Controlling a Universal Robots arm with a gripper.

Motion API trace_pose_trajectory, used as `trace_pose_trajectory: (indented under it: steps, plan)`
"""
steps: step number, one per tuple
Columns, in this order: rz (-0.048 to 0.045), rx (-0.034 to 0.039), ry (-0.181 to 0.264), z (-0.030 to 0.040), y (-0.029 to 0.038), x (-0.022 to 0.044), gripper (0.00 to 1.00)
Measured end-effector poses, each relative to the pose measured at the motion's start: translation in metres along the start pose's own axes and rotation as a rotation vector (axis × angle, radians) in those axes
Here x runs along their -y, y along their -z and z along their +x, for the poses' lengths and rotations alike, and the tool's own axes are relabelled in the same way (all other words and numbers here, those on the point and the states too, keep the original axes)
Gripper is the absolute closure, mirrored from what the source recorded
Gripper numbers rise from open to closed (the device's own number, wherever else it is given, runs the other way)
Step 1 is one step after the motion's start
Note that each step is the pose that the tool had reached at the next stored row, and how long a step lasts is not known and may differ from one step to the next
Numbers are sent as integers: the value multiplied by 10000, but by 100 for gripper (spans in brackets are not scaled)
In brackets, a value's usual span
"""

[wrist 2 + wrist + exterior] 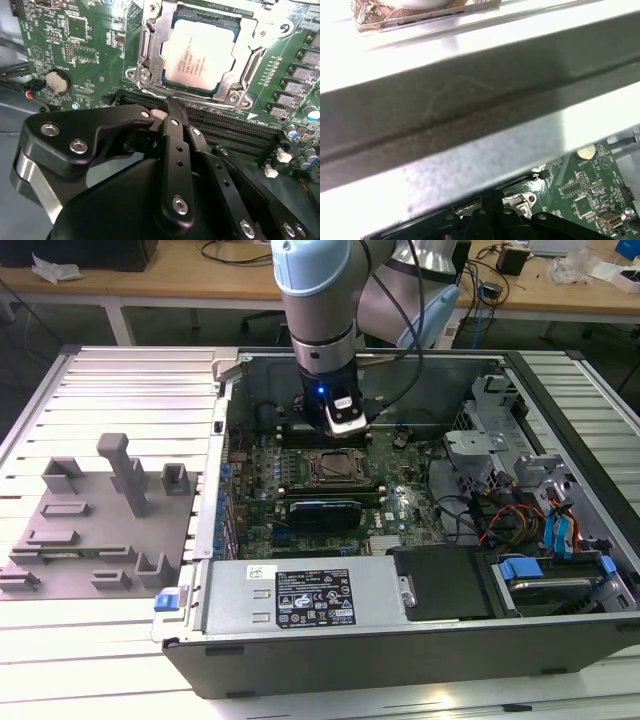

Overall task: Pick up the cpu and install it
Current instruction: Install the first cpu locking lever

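Nearest the camera in the second wrist view, the black gripper (172,107) is hanging over the motherboard (90,45) with its linkage bars folded together and its fingers meeting in a narrow tip, clenched with nothing held between them. That tip is sitting just above the dark memory slots (225,127), right beside the near edge of the socket frame (150,55). Just beyond it, the cpu (202,52) is lying flat inside that silver metal frame, its pale top facing up and bare, apart from the fingers. A round coin battery (57,81) is showing on the green board off to one side of the socket. In the first wrist view, the dark gripper (490,220) is appearing at the picture's edge against a patch of green board, with a broad grey metal wall of the case (470,115) running across behind it. In the exterior view, the arm (315,300) is reaching down into the open computer case (400,640), its gripper (345,428) hovering just behind the socket where the cpu (333,468) is sitting. On the exterior view's left, right beside the case, a grey fixture (95,530) is resting on the slatted table (120,380). Farthest back, wooden benches (200,280) are standing with cables on them.
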State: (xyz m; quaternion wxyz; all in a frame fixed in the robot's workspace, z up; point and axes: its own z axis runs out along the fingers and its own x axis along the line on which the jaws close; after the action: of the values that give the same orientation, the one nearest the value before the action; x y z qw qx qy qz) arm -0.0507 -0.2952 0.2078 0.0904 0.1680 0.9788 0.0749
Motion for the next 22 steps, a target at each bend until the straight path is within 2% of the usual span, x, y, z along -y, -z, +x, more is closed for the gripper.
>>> trace_pose_trajectory:
  steps: [3, 5, 6, 8, 9, 13, 14, 16, 20, 21, 22]
  plan:
    - [73, 28, -23, -17, 104, -19, 89]
    - [179, 69, -30, -26, 156, -29, 89]
    - [341, 126, -46, -29, 173, -33, 89]
    - [550, 196, -56, -31, 181, -34, 89]
    - [761, 268, -63, -32, 184, -34, 89]
    - [1391, 481, -48, -32, 187, -35, 89]
    - [1596, 540, -33, -34, 192, -35, 89]
    - [1842, 609, -2, -39, 198, -38, 89]
    - [1847, 609, -3, -40, 199, -38, 89]
    - [1864, 562, -2, -41, 197, -39, 89]
    - [1935, 364, -7, -43, 195, -40, 89]
